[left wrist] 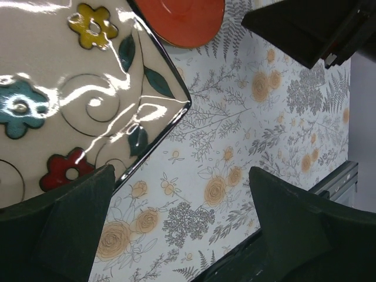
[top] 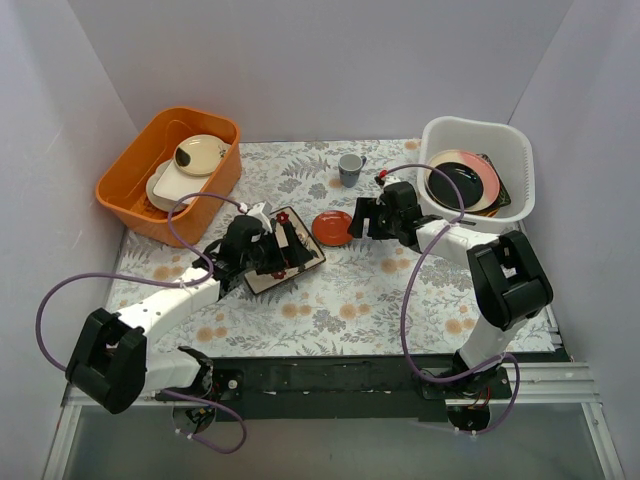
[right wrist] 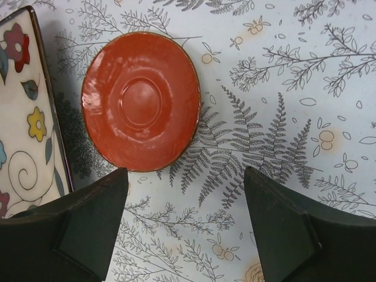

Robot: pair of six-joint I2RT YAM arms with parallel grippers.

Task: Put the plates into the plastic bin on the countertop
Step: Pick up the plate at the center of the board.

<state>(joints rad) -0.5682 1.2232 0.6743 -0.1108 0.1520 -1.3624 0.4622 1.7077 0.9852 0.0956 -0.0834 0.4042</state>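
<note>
A cream square plate with flowers (top: 300, 262) (left wrist: 64, 88) (right wrist: 23, 129) lies on the countertop (top: 400, 300). My left gripper (top: 286, 243) (left wrist: 182, 220) hovers over it, open and empty, one finger by the plate's edge. A small red plate (top: 331, 228) (right wrist: 141, 108) (left wrist: 185, 20) lies to its right. My right gripper (top: 358, 218) (right wrist: 185, 226) is open and empty, just right of the red plate. The white plastic bin (top: 470, 125) at the back right holds stacked plates, with a pink one (top: 480, 185) and a small black one (top: 452, 180) showing.
An orange tub (top: 125, 190) with cream dishes (top: 200, 153) stands at the back left. A small grey-blue cup (top: 350, 168) stands at the back middle. The two grippers face each other closely across the red plate. White walls enclose the counter.
</note>
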